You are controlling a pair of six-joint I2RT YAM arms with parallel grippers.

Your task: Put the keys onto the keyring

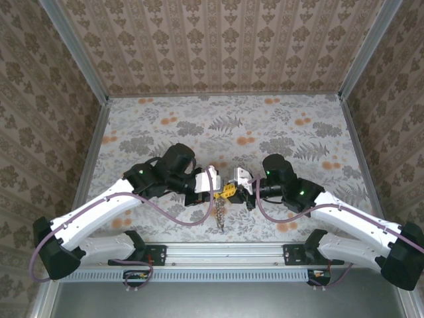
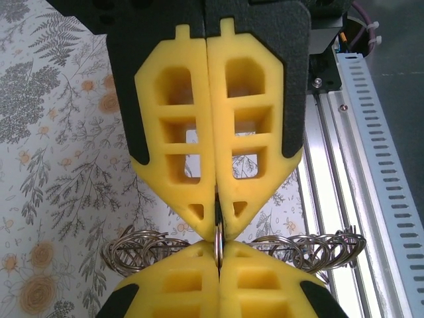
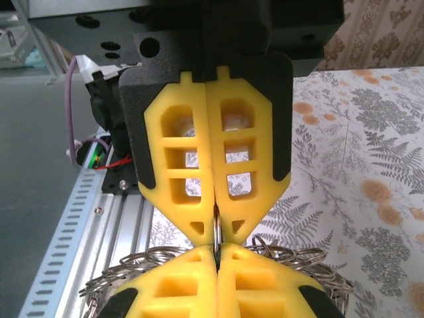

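Okay, both jaws are clenched on the keyring (image 2: 142, 246), so hold your left gripper (image 1: 218, 193) steady while the right gripper (image 1: 236, 190) pries gently.

i count two arms, the left arm (image 1: 99, 207) and the right arm (image 1: 351, 222). that makes two grippers, the left gripper (image 2: 218, 250) and the right gripper (image 3: 216, 253), with two yellow fingers (image 2: 199, 260) apiece, four altogether, and one keyring (image 1: 219, 213).

Top external: high above the near edge, looking down on the floral-patterned table (image 1: 232, 119).
Wrists: close-up, facing each other, sharing the silvery chain-like metal keyring (image 2: 142, 248).
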